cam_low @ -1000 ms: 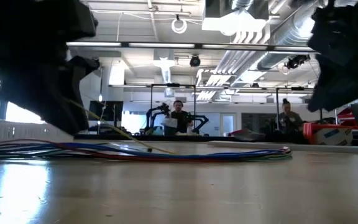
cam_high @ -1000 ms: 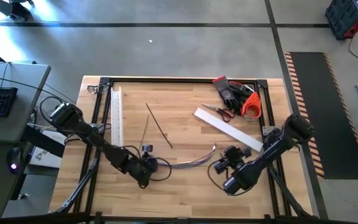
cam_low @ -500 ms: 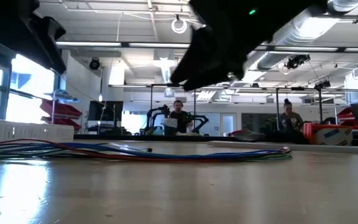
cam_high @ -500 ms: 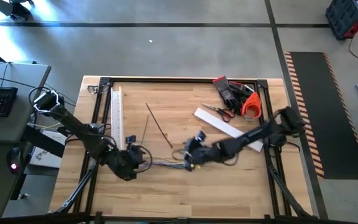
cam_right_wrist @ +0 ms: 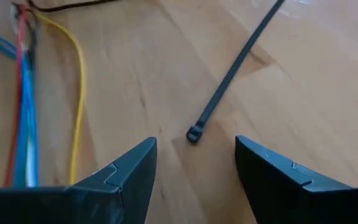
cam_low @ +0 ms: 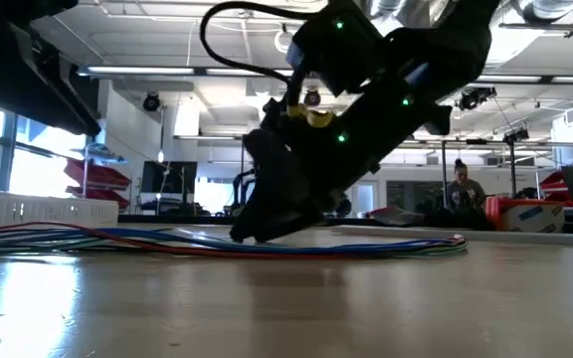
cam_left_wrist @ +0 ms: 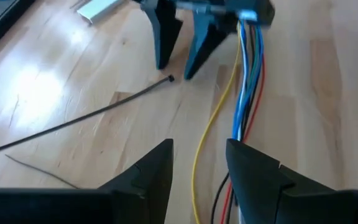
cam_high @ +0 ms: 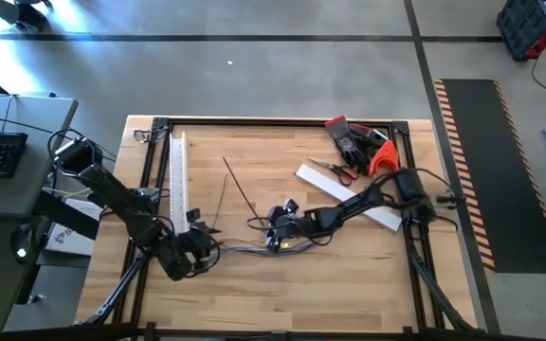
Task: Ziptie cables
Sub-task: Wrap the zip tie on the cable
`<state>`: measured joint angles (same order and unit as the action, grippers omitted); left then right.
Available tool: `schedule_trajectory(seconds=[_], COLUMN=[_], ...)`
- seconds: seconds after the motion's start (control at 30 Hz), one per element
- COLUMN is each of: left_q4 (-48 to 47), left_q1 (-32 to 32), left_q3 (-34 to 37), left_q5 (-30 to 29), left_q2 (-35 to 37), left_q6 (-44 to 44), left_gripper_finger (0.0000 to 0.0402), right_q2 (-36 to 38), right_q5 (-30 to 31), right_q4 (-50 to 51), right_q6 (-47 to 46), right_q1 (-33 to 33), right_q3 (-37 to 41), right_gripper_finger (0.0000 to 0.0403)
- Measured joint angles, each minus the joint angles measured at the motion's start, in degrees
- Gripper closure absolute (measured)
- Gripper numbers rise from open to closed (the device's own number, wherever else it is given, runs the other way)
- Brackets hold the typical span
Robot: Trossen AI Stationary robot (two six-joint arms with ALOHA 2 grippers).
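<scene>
Right hand (cam_high: 271, 225): fingers apart, gripping nothing; tips low over the wooden counter (cam_high: 282, 294), just above the head end of one ziptie (cam_right_wrist: 229, 78), beside the cables (cam_high: 254, 249).
Right arm: stretched low from the counter's right side towards its middle, crossing over the white duct (cam_high: 322, 182).
Left hand (cam_high: 200, 248): fingers apart, gripping nothing; it sits near the counter's front left, at the cables' left end, pointing towards the right hand.
Left arm: reaches in from the left edge, bent at the elbow.
Cables: limp bundle of blue, red, grey and yellow wires lying flat on the counter between the two hands; a yellow strand (cam_left_wrist: 210, 124) strays from the rest.
Zipties (cam_high: 235, 189): two thin dark strips on the counter behind the cables.
Writing: none readable.
Far corner: scissors (cam_high: 335, 170), black gloves (cam_high: 349, 140) and an orange tool (cam_high: 382, 159).
</scene>
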<state>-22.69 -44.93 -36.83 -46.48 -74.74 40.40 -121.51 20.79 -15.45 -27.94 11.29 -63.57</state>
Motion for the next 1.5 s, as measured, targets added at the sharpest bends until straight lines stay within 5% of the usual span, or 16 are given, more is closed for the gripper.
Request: schedule_trajectory(seconds=[0.23,0.53,0.9,1.2,1.33,1.5], left_q4=[3.4,6.9,9.4,16.3,23.8,34.3], left_q1=[0.0,0.3,2.5,4.8,7.3,12.5], left_q3=[0.7,0.7,0.7,0.7,0.7,0.7], left_q5=[-2.2,-3.6,-3.7,-2.7,2.2,16.7], left_q2=[0.0,0.0,-0.1,-4.6,-8.3,-12.8], left_q6=[-0.5,-4.7,-9.1,-17.0,-23.2,-32.6], left_gripper_finger=[0.0271,0.0271,0.0271,0.0271,0.0271,0.0263], right_q2=[-6.0,-6.1,4.5,15.9,18.3,18.3], right_q5=[3.6,6.3,11.3,14.0,8.4,-4.6], right_q4=[5.1,22.9,55.5,84.3,95.9,102.6], right_q6=[0.8,-3.3,-14.0,-34.3,-41.5,-42.1], right_q1=[0.1,0.9,5.8,17.2,22.5,28.0], right_q3=[-8.3,-14.8,-17.8,-17.9,-19.4,-24.1], right_gripper_finger=[0.0238,0.0391,0.0402,0.0402,0.0402,0.0402])
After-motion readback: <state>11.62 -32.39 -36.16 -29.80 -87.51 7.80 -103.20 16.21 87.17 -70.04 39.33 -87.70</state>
